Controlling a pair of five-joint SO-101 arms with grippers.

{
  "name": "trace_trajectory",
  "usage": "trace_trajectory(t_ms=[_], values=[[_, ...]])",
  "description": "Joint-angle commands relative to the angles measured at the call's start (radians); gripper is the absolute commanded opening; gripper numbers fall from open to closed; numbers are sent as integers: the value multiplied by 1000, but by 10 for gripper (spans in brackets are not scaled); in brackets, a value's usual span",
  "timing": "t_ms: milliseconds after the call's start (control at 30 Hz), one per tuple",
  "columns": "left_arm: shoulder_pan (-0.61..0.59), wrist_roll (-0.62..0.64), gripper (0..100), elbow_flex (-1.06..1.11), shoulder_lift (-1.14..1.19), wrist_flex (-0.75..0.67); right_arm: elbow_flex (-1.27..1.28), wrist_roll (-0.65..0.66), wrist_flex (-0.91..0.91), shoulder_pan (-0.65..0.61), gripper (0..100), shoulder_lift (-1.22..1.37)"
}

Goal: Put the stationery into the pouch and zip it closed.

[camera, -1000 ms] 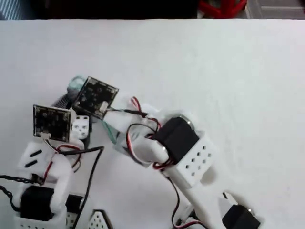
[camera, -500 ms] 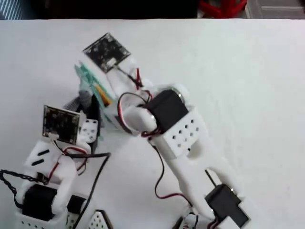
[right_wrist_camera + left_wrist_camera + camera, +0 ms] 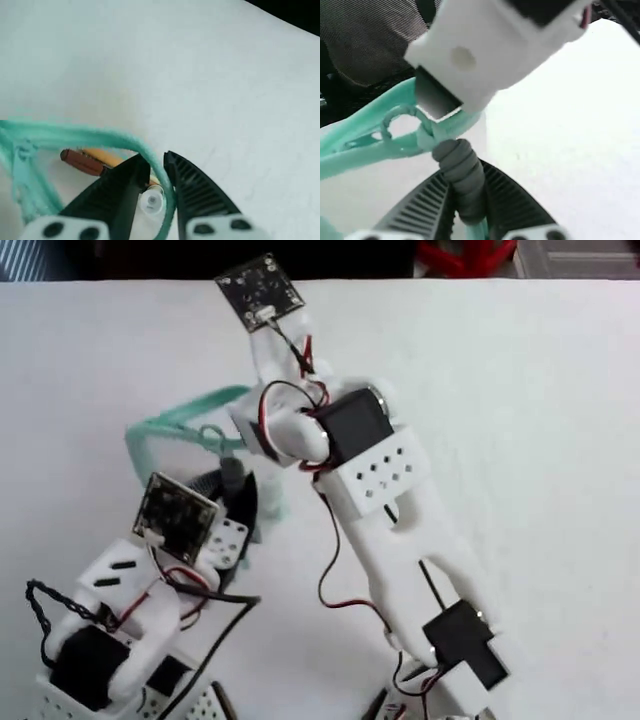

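Pouch holds a pen; right tool pinches its rim, left tool clamps the grey pull

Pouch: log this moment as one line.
pouch open, pencil inside | left gripper shut on zipper pull | right gripper shut on pouch rim

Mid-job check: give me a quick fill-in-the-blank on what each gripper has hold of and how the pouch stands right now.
1. The left gripper is shut on the grey ____ pull.
2. The right gripper is shut on the mint-green rim of the ____.
3. In the high view, the pouch has its mouth gaping ____.
4. Beside the right gripper lies a yellow pencil with a ____ end.

Missing words: zipper; pouch; open; brown.
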Motion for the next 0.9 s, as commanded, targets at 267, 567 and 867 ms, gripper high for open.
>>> trace_trajectory(t_ms=[267,567,867], values=[[84,0,24,-11,7,3,-32,3,-21,-59,20,47],[-205,6,24,-2,7,-103,-193,342,197,42,272,-53],[-286,8,24,-3,7,-103,-169,664,269,53,238,-99]])
